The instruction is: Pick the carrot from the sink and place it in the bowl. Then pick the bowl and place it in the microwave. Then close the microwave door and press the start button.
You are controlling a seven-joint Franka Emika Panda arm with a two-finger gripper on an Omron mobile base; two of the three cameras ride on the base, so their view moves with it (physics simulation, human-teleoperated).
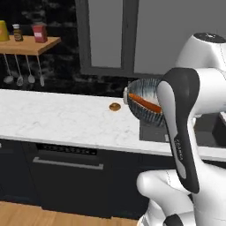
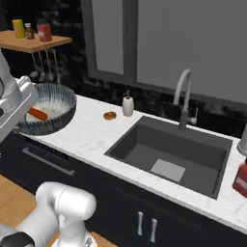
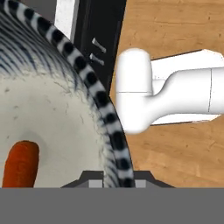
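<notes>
Bowl [image 1: 143, 102] with carrot [image 1: 145, 103] inside, lifted off the counter [image 1: 62, 119] and tipped toward the camera, partly masked by the arm, in the left base view. Small brown object [image 1: 114, 107] on the marble nearby.

Bowl [image 2: 44, 108] aloft at left in the right base view; sink [image 2: 171, 155] at right, no carrot in it.

Striped rim [image 3: 103, 118] running between the fingertips of the gripper [image 3: 114, 181] in the hand view, seemingly clamped on it; carrot [image 3: 22, 168] on the pale inside.

First step judged done; microwave, door and start button left.
</notes>
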